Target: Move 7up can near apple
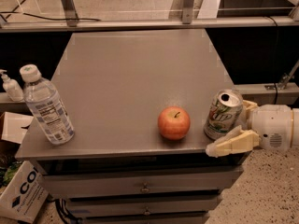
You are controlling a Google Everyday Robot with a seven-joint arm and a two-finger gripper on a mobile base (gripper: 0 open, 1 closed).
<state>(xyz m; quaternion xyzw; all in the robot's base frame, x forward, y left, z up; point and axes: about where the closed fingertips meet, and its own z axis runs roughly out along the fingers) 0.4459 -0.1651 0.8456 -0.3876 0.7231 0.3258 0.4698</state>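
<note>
Reaching in level from the right, the arm holds its white wrist just off the worktop's front right corner. The gripper has its tan fingers spread wide around the 7up can, one behind it and one in front. The can stands upright, just beside the apple. A water bottle stands well apart at front left.

7up can: silvery-white, green-red logo, opened top, upright, at front-right edge of surface, between open fingers of hand. Apple: red-orange, stem up, just left of can, not touching.
</note>
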